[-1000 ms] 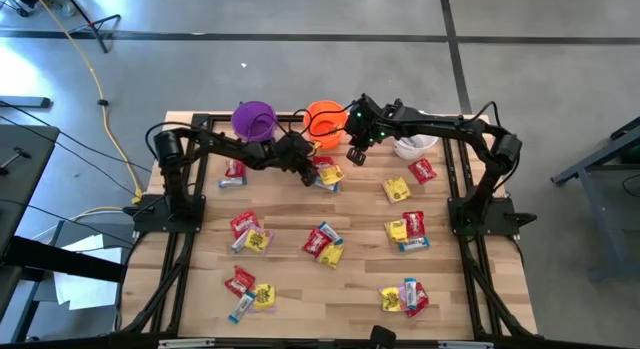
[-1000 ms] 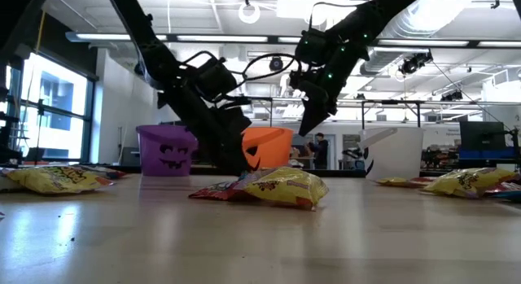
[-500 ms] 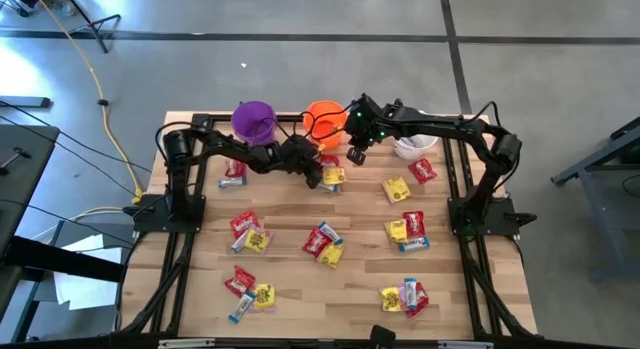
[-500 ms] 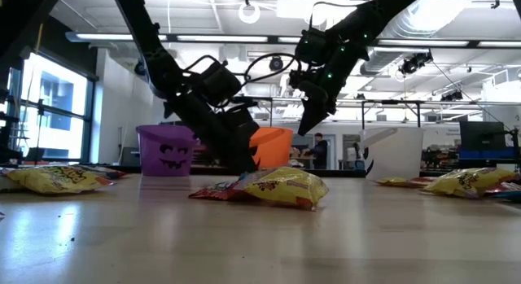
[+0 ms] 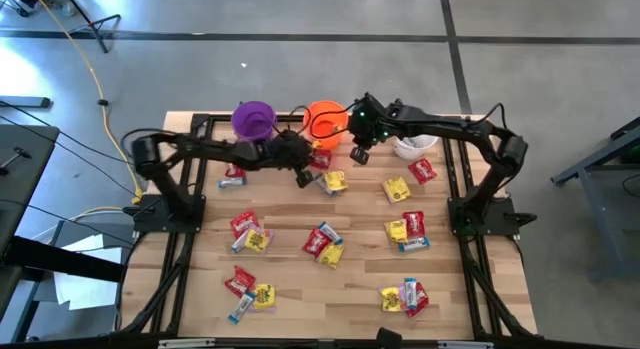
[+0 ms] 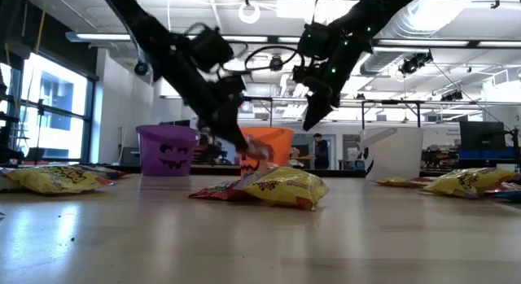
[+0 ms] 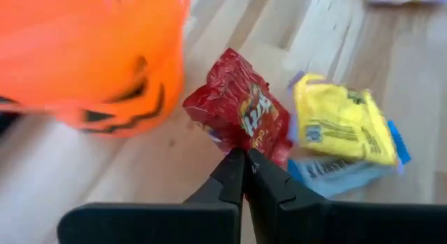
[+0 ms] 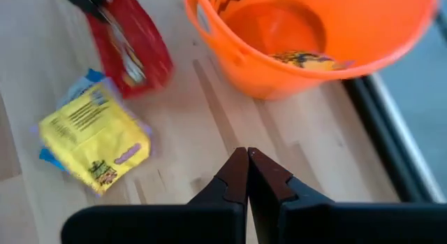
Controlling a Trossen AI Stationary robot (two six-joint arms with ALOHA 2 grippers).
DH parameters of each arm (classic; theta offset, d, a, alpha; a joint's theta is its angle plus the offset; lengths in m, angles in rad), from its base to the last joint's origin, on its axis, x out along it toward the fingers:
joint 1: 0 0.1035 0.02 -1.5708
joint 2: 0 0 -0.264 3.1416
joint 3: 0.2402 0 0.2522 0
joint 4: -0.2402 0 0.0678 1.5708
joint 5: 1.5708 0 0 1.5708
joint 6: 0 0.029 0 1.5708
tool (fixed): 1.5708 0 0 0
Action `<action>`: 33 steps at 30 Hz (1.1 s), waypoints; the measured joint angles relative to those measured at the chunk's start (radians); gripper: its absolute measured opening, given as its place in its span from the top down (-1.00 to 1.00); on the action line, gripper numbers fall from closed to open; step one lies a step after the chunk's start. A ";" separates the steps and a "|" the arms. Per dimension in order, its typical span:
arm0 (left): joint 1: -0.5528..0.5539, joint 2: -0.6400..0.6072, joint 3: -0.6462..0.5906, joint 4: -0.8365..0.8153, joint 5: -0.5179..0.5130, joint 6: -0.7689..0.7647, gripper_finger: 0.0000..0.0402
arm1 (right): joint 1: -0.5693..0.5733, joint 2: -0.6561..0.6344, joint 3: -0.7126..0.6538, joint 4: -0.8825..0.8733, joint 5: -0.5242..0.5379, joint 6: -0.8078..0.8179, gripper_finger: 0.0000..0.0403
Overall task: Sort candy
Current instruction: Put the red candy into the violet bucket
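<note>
Clearly the sorting is at an early stage — most of the candy lies loose on the tabletop (image 5: 290,289). The left end effector (image 5: 303,175) is clenched on the corner of a red packet (image 7: 241,111), which hangs from its fingertips just clear of the wood, as the low view shows. Directly beneath and beside that end effector sit a yellow packet (image 7: 339,122) and a blue-and-white bar (image 7: 339,175), the yellow one lying on top of the bar. The orange bucket (image 5: 325,119) stands just beyond the held packet, the purple bucket (image 5: 253,119) off to the left end effector's outer side.

The right end effector (image 5: 358,152) hovers beside the orange bucket with its fingers pressed together on nothing. Its wrist view looks into that bucket, where one yellow-wrapped piece (image 8: 304,59) rests on the bottom — the only sorted sweet I can confirm. The white bucket (image 5: 412,144) sits just past this end effector, under its arm; its contents are hidden.

Left to do, as I judge it: carry the red packet to its bucket, then clear the small clusters scattered nearer the front of the tabletop, well away from both end effectors — red, yellow and blue pieces mixed in each.
</note>
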 joint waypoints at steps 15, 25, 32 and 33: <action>0.079 -0.483 0.001 -0.488 -0.351 -0.023 1.00 | 0.005 -0.141 0.000 -0.065 0.034 -0.023 1.00; 0.288 -0.532 0.002 -0.632 -0.328 -0.017 1.00 | 0.058 -0.151 0.000 -0.046 0.063 -0.032 1.00; 0.368 -0.471 0.002 -0.669 -0.324 -0.002 1.00 | 0.104 -0.165 0.000 -0.046 0.081 -0.012 1.00; 0.376 -0.459 0.002 -0.665 -0.320 0.004 1.00 | 0.109 -0.165 0.000 -0.042 0.085 -0.009 1.00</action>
